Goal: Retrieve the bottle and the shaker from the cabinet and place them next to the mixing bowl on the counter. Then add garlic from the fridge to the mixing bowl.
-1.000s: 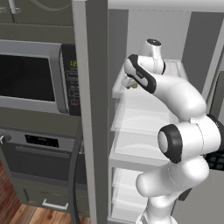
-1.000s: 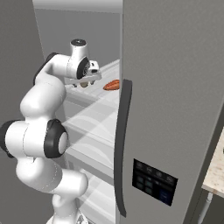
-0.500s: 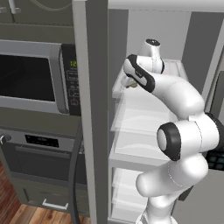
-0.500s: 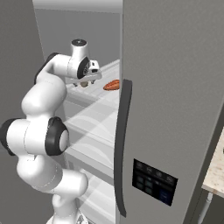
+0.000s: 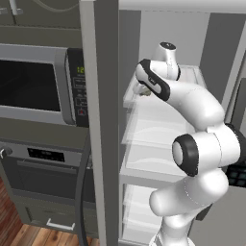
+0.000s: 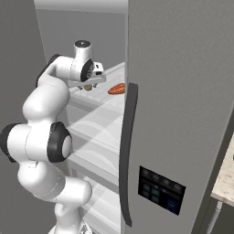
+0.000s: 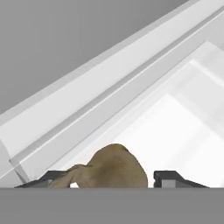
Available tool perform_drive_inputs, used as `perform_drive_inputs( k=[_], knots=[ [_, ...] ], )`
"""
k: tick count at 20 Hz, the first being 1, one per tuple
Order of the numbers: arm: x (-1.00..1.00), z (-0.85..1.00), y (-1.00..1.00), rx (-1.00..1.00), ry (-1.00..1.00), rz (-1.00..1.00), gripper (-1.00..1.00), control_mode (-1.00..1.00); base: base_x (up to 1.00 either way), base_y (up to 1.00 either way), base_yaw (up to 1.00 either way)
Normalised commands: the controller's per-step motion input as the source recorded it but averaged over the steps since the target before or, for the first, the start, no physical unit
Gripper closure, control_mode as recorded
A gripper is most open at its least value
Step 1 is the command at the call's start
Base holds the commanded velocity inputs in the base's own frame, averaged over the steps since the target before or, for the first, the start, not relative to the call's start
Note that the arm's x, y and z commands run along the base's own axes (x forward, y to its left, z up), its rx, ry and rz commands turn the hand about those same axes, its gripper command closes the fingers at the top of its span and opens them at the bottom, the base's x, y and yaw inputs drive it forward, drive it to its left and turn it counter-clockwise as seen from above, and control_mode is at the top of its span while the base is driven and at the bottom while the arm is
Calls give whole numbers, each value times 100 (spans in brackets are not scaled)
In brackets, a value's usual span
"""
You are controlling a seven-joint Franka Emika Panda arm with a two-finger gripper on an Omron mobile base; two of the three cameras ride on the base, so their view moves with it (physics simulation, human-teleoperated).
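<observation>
Hand view: garlic [image 7: 114, 167] lies on the white fridge shelf [image 7: 175, 127], between the two dark fingertips [image 7: 168, 178]; the jaws stand apart on either side of it, a gap visible on one side, contact on the other unclear. Right base view: gripper [image 6: 87, 86] reaches into the open fridge [image 6: 183, 91] at the upper shelf; an orange-red item [image 6: 116, 88] rests just beside it. Left base view: microwave [image 5: 38, 84] sits left of the fridge.

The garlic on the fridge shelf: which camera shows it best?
The hand view: the garlic sits large and close between the gripper's fingertips. The left base view shows a speck under the hand; the right base view a small lump.
</observation>
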Motion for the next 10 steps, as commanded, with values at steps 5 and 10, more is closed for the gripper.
perform_drive_inputs(
  k=[5, 10],
  knots=[
    [0, 0, 0, 0, 0, 0, 100, -100, 0, 0, 0],
    [-33, 2, -2, 0, -2, 0, 100, -100, 0, 0, 0]
  ],
)
